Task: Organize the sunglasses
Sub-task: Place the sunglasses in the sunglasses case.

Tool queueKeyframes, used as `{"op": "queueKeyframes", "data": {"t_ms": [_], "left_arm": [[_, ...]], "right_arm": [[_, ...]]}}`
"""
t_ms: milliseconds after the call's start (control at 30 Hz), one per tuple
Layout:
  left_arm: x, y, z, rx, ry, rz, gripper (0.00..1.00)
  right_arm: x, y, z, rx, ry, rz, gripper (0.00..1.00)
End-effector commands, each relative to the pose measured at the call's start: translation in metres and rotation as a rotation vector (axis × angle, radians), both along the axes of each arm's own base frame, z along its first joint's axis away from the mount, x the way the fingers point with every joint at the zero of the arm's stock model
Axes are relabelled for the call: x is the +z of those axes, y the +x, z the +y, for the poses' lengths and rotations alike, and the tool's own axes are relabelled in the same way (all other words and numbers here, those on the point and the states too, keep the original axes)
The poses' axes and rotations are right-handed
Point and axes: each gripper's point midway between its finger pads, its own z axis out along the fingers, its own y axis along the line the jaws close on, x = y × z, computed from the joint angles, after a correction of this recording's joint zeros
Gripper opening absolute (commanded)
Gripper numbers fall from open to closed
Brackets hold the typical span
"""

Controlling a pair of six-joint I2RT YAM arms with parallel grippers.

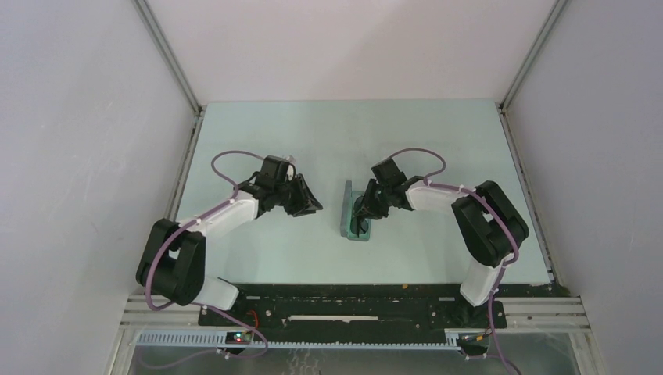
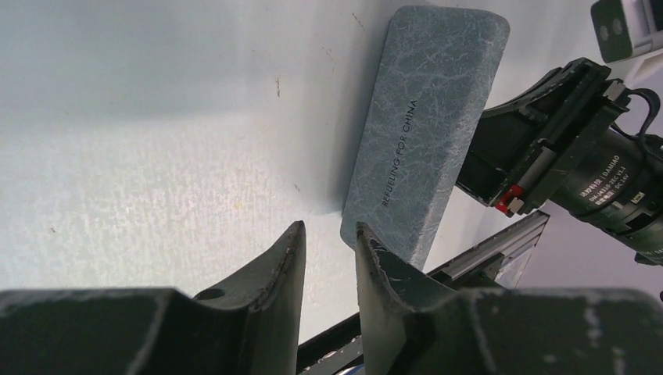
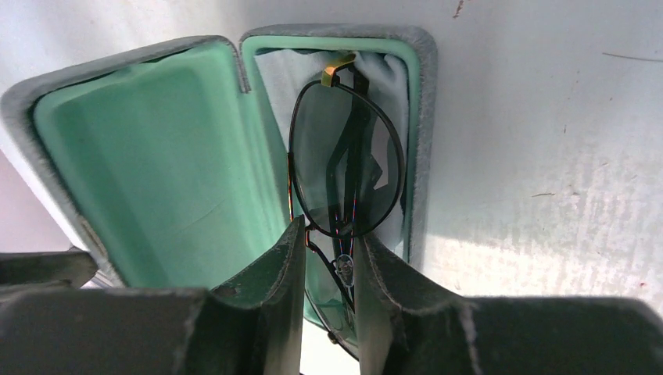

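White walls (image 1: 352, 47) close in one pale bench (image 1: 274, 148), with two arms bolted at the lower edge of the top view. One slate-grey case (image 1: 349, 205) lies at the middle of the bench, hinged open. In the right wrist view its lid (image 3: 148, 156) fills the left half of the frame and shows a mint-green lining. The other half runs up the centre of that frame. One pair of sunglasses (image 3: 344, 156) lies folded inside that half, on one pale cloth (image 3: 391, 74) tucked under them. One dark lens faces the camera, and a gold-tipped arm end sits at the top of the frame. The right tool (image 3: 330, 230) hangs over the case at the lower centre. Its two fingers are apart by a narrow gap astride the bridge of the sunglasses, and the bridge and its nose pad are gripped in that gap. The left tool (image 2: 329, 230) hovers just beside the case, left of it in the top view. Its two fingers are likewise a little apart, with nothing between them. In the left wrist view the grey marbled outside of the lid, printed with one line of lettering, stands at upper right.
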Motion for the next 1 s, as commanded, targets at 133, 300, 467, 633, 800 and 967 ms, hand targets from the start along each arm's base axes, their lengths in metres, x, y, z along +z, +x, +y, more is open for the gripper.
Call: {"op": "queueKeyframes", "data": {"t_ms": [133,300,467,633,800,967], "left_arm": [[0.005,0.001,0.007,0.003,0.021,-0.036,0.35],[0.005,0.002,0.006,0.004,0.019,-0.035,0.35],[0.003,0.002,0.006,0.004,0.022,-0.032,0.35],[0.001,0.002,0.004,0.001,0.021,-0.027,0.35],[0.003,0.004,0.004,-0.001,0.023,-0.037,0.35],[0.000,0.006,0.002,-0.005,0.034,-0.034,0.35]], "right_arm": [[0.000,0.011,0.008,-0.015,0.005,-0.019,0.29],[0.000,0.010,0.008,-0.009,0.002,-0.020,0.42],[0.007,0.008,0.005,-0.006,-0.003,-0.025,0.47],[0.014,0.005,0.002,-0.007,-0.002,-0.039,0.52],[0.021,-0.001,-0.005,-0.010,-0.012,-0.052,0.64],[0.029,-0.009,-0.011,-0.015,-0.008,-0.069,0.68]]}}
